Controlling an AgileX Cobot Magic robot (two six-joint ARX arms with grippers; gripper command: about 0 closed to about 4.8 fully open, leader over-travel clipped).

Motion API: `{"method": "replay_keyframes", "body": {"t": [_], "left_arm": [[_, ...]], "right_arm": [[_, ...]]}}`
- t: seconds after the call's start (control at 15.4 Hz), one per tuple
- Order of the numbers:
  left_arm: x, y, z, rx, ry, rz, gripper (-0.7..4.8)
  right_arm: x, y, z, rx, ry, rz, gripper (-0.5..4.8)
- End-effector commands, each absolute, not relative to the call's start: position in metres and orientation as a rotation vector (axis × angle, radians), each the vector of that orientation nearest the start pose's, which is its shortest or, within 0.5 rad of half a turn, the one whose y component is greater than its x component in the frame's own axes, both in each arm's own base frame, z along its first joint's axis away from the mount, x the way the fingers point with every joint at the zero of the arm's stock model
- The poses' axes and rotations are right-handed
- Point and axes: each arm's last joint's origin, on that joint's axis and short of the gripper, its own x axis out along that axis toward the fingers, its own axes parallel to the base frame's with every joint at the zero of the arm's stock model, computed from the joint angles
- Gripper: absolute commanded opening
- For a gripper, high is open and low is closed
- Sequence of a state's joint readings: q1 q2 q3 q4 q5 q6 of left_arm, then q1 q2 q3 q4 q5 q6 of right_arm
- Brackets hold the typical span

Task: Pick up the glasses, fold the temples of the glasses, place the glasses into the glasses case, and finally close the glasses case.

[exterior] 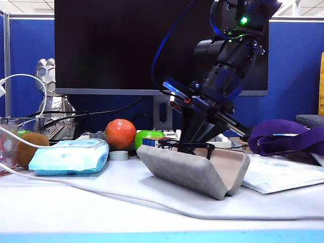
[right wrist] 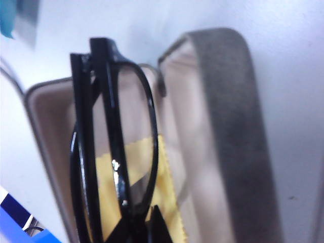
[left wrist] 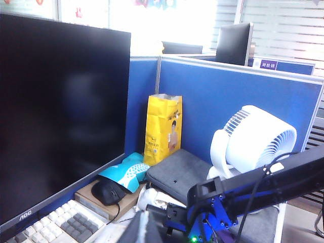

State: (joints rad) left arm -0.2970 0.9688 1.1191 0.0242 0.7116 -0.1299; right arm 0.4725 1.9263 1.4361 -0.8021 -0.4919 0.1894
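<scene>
Right gripper (exterior: 195, 137) above open case (exterior: 195, 172), pointing down, jaws closed on glasses (exterior: 187, 146). In right wrist view, glasses (right wrist: 114, 152) with temples (right wrist: 81, 167) folded against frame, hanging over case (right wrist: 223, 126) interior; yellow cloth (right wrist: 147, 187) lies on beige lining. Whether glasses touch case: cannot tell. Case at table (exterior: 76, 202) centre, lid tilted toward camera. Tissue pack (exterior: 71, 157), orange (exterior: 120, 133), green apple (exterior: 148, 136) left of case. Left gripper out of view; left wrist view shows monitor (left wrist: 61, 116), fan (left wrist: 255, 144), yellow bag (left wrist: 163, 129).
</scene>
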Motion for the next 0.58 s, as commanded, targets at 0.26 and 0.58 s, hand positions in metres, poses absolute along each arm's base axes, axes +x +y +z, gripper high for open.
{"method": "replay_keyframes", "body": {"t": [0.26, 0.58], "left_arm": [[0.177, -0.074, 0.434, -0.076, -0.124, -1.015, -0.05], [0.177, -0.074, 0.433, -0.078, -0.117, -1.015, -0.05]], "right_arm": [[0.335, 0.175, 0.212, 0.133, 1.358, 0.719, -0.01], [0.344, 0.153, 0.212, 0.154, 1.351, 0.686, -0.01]]}}
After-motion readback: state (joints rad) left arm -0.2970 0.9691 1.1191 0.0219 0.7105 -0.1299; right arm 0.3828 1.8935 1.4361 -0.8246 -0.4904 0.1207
